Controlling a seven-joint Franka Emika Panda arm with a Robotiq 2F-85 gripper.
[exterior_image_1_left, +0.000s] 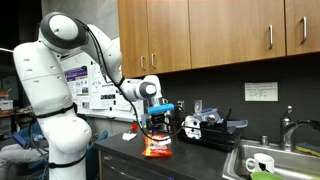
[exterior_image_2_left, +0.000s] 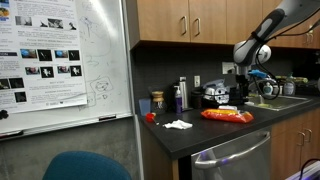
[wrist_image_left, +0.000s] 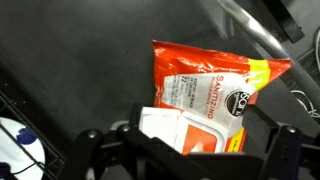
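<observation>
Orange wipes pack (wrist_image_left: 205, 85) | label readable only in wrist view | gripper (wrist_image_left: 190, 140) spread above it

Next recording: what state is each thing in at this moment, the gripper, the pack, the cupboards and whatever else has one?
orange wipes pack, lying flat on the counter, printed side up
gripper, open, poised over the orange wipes pack, contact unclear
cabinet doors, shut
white tissue, crumpled on the counter
mug, upright in the sink

Dim, soft-focus views; glare on glossy packaging.
</observation>
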